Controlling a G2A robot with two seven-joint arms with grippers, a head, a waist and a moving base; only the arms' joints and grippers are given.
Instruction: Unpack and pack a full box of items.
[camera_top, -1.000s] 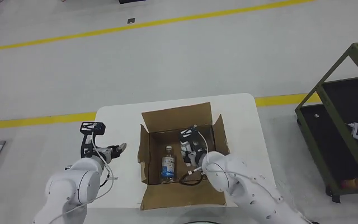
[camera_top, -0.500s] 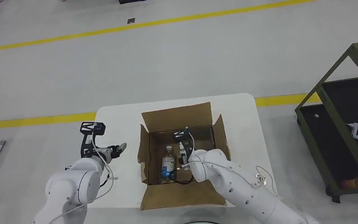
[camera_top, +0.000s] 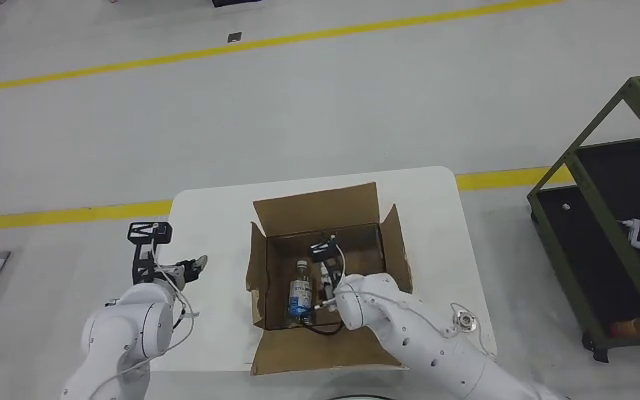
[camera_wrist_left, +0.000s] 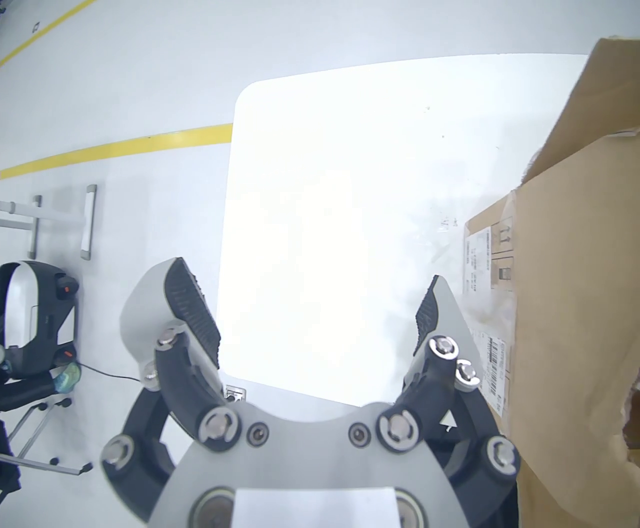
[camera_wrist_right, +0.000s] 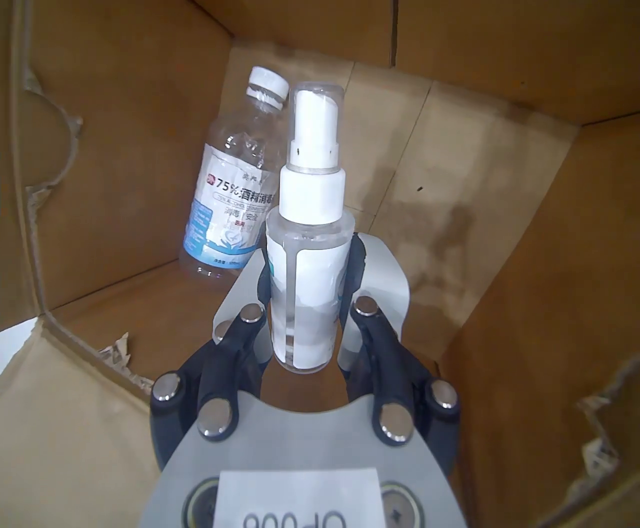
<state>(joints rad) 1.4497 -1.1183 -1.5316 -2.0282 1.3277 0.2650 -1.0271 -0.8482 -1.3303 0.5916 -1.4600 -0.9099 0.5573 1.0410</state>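
Note:
An open cardboard box (camera_top: 268, 218) stands in the middle of the white table (camera_top: 430, 200). Inside it lies a clear water-style bottle (camera_top: 299, 291) (camera_wrist_right: 230, 195) with a blue-and-white label and white cap. My right gripper (camera_wrist_right: 307, 270) is down inside the box, shut on a small clear spray bottle (camera_wrist_right: 306, 280) (camera_top: 325, 279) with a white pump head, held just beside the lying bottle. My left gripper (camera_wrist_left: 310, 305) (camera_top: 190, 266) hangs open and empty over the table's left part, with the box's outer wall (camera_wrist_left: 565, 310) beside it.
The box flaps (camera_top: 320, 205) stand up and spread around the opening. A dark green cart (camera_top: 590, 210) stands off the table at the right. Bare table top (camera_wrist_left: 340, 190) stretches in front of the left gripper. A yellow floor line (camera_top: 90, 211) runs behind the table.
The right gripper has moved down inside the box with the spray bottle. The left arm has drawn back a little toward the table's left edge.

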